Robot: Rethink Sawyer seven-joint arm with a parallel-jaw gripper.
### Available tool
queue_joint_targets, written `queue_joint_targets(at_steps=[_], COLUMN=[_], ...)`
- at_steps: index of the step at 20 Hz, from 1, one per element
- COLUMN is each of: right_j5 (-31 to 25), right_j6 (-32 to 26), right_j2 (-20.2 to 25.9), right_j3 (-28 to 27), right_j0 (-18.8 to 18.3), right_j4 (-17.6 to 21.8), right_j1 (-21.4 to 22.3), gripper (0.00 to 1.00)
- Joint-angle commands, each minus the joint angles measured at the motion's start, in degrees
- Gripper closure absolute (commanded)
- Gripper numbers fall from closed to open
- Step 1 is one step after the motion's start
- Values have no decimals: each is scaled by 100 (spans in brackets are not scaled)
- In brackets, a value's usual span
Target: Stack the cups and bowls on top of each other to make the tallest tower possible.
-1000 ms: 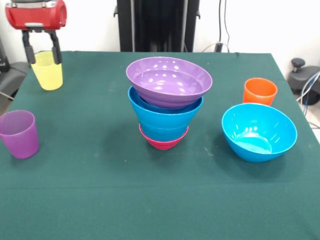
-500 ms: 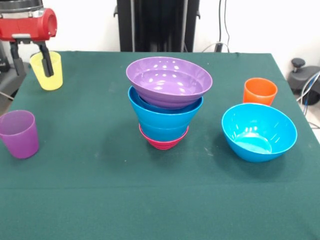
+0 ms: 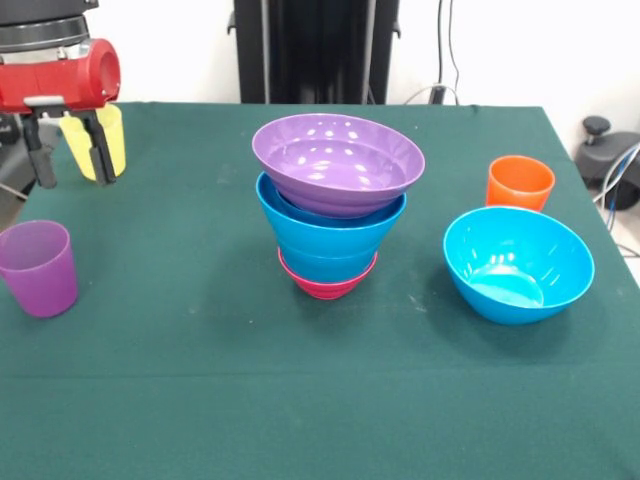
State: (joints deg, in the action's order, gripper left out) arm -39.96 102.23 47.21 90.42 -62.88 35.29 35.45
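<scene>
Green cloth covers the table point(image 3: 200, 400), with the robot's black pedestal point(image 3: 315, 50) behind its far edge. Near the far left corner the gripper point(image 3: 72, 165) hangs with its two black fingers point(image 3: 103, 150) spread apart, and the yellow cup point(image 3: 100, 140) sits right behind them; whether the fingers straddle its wall or merely hang in front of it, I cannot tell. That cup looks light, thin and slick, so my guess is a pinch across the rim or wall would serve, gently, since it could skid or tip.

At mid-table stands the tower point(image 3: 335, 210): a magenta bowl point(image 3: 328, 285) at the base, blue bowls point(image 3: 330, 235) above it and a wide purple bowl point(image 3: 338, 163) on top, sitting slightly tilted. It seems wobbly, and anything set on it should go down softly.

A purple cup point(image 3: 38, 268) waits by the left edge, just nearer than the gripper. An orange cup point(image 3: 520, 182) and a loose blue bowl point(image 3: 518, 263) sit toward the right edge, well clear of any path from cup to tower.
</scene>
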Motion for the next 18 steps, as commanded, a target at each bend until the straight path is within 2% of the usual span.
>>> queue_joint_targets(at_steps=[1, 12, 18], right_j5=[-846, -1245, -1251], right_j6=[-2052, -2131, -2156], right_j2=[176, 379, 426], right_j3=[-522, -808, -1063], right_j0=[304, 353, 443], right_j4=[239, 202, 296], right_j1=[-261, -162, -373], gripper=[0, 0, 0])
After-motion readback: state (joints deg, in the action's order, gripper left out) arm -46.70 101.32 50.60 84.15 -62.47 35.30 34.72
